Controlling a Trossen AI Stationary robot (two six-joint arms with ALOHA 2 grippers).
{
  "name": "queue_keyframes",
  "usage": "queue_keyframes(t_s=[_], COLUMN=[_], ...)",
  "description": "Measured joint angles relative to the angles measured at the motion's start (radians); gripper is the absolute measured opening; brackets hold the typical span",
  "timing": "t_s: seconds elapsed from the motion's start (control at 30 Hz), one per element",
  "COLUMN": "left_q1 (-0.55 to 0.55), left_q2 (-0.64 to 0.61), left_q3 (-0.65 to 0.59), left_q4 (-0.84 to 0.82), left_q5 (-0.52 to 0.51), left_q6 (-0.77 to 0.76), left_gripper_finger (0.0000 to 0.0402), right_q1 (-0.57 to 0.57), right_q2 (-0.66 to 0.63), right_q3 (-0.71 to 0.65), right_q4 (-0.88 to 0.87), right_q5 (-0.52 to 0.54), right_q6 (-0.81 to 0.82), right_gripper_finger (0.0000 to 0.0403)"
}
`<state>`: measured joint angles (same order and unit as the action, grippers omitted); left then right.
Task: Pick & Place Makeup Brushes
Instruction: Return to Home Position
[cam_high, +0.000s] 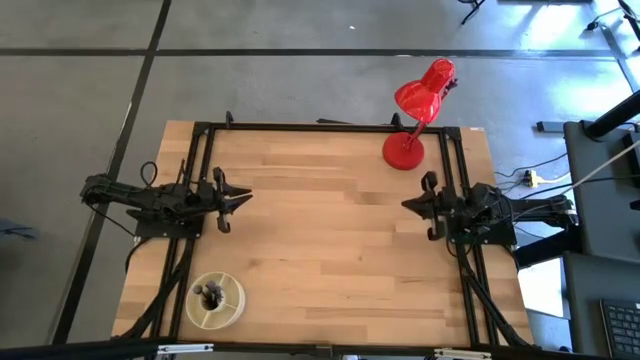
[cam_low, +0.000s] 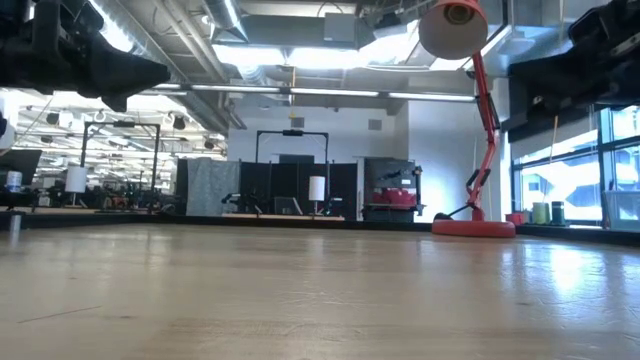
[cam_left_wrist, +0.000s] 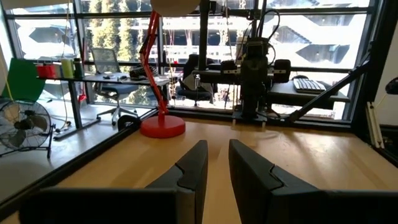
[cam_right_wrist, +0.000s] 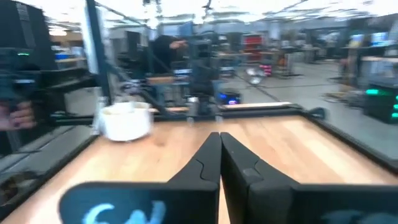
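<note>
Left gripper (cam_high: 244, 199), at the tabletop's (cam_high: 330, 240) left edge, is slightly parted and empty. Right gripper (cam_high: 407, 205), at the right edge, is clenched on nothing. Makeup brushes (cam_high: 212, 293) apparently stand in the round organizer (cam_high: 238, 302) at the corner diagonally opposite the red lamp (cam_high: 404, 150). Risk: a low left-arm swing could tip the organizer and spill them.

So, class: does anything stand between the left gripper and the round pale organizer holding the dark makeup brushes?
Nothing visible does. Only the wooden tabletop lies between the left gripper and the round pale organizer with the dark makeup brushes. The red desk lamp stands across the table, near the right gripper.
</note>
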<state>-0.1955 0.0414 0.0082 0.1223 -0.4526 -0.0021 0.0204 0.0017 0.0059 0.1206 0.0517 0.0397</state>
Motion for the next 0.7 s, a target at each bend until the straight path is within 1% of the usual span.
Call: queue_keyframes(t_s=[0.07, 0.13, 0.37, 0.43, 0.7], left_q1=[0.000, 0.000, 0.000, 0.000, 0.000], left_q2=[0.000, 0.000, 0.000, 0.000, 0.000], left_q3=[0.000, 0.000, 0.000, 0.000, 0.000], left_q4=[0.000, 0.000, 0.000, 0.000, 0.000], left_q5=[0.000, 0.000, 0.000, 0.000, 0.001], left_q6=[0.000, -0.002, -0.004, -0.003, -0.003], left_gripper_finger=[0.0061, 0.0061, 0.0061, 0.0061, 0.0061], right_q1=[0.000, 0.000, 0.000, 0.000, 0.000], right_q2=[0.000, 0.000, 0.000, 0.000, 0.002], right_q3=[0.000, 0.000, 0.000, 0.000, 0.001], right_q4=[0.002, 0.001, 0.012, 0.033, 0.008], right_q5=[0.030, 0.035, 0.035, 0.035, 0.035], right_q6=[0.003, 0.005, 0.013, 0.011, 0.005], right_gripper_finger=[0.0006, 0.0008, 0.0017, 0.0016, 0.0012])
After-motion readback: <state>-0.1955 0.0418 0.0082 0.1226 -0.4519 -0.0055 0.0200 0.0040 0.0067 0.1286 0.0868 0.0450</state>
